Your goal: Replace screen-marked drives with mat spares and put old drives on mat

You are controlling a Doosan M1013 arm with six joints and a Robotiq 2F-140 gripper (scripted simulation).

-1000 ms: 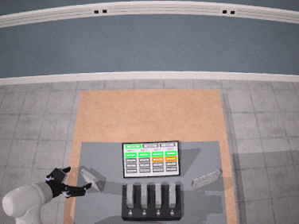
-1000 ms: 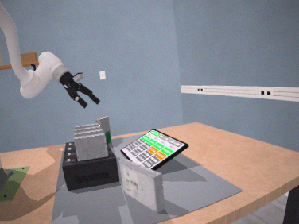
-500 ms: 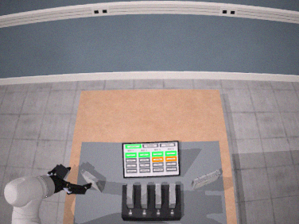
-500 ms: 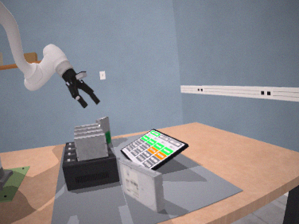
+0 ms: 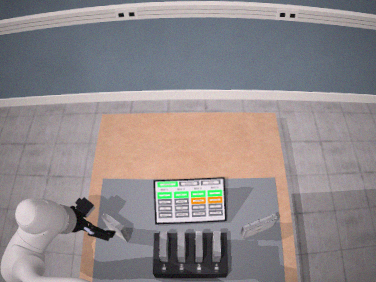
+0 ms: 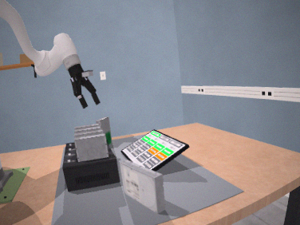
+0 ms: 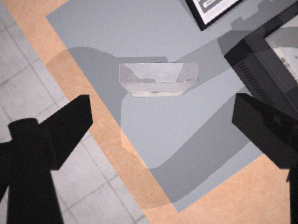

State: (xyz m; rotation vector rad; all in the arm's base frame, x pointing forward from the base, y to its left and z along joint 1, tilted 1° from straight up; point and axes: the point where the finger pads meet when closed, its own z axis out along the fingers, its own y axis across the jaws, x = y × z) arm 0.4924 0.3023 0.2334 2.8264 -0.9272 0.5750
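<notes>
Tool (image 7: 160,125): fingers spread wide with nothing between them, hanging well above the left part of the mat (image 5: 250,250), pointing down at the left spare drive.
Step in hand (judged): reaching for the left spare drive (image 7: 158,79) before any bay is opened.
How to do it well (judged): centre the two fingers over the drive's thin faces, turn the wrist until they lie parallel to its long edge, then descend straight; the drive stands tilted on edge, so a skewed approach could topple it.
Left spare drive: on the mat's left part, near the dock's left side, apart from it.
Screen (image 5: 189,200): propped behind the dock; two orange cells sit in the two right columns, so I judge the two right bays marked; the lettering is too small to read.
Dock (image 5: 190,255): flat on the mat at the table's (image 5: 190,145) near edge.
Right spare drive (image 5: 260,226): on the mat's right part, well apart from the tool.
Count: one tool, one dock, four seated drives, two spare drives, one screen, one mat.
</notes>
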